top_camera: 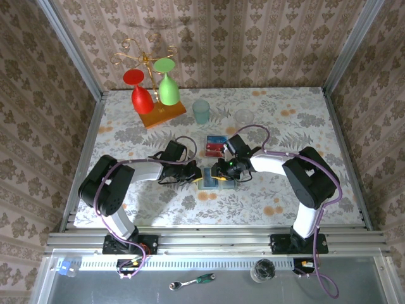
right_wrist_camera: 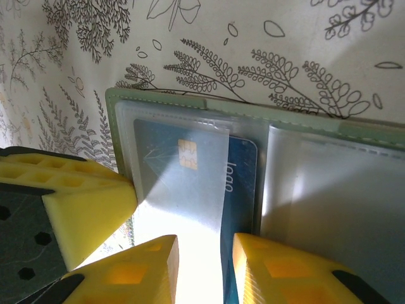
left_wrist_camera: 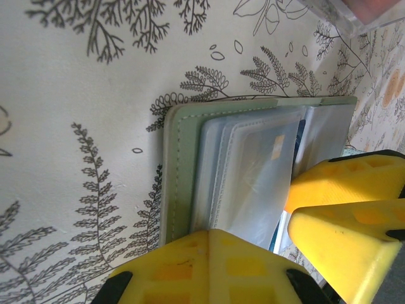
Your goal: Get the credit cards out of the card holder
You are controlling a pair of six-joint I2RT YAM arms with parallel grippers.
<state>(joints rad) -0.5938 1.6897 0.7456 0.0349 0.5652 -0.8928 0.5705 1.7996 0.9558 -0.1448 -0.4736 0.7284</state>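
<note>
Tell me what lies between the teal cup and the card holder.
Loose credit cards lie between the teal cup and the card holder, as the top view shows.

The card holder (left_wrist_camera: 180, 177) lies open on the table (top_camera: 285, 126), the left gripper (top_camera: 196, 173) on its left edge, the right gripper (right_wrist_camera: 204, 252) just right of that, over a credit card (right_wrist_camera: 243, 168) in its sleeve. Just behind lie loose credit cards (top_camera: 216, 146), farther back a cup (top_camera: 201, 111), a glass rack (top_camera: 163, 115) back left.
</note>
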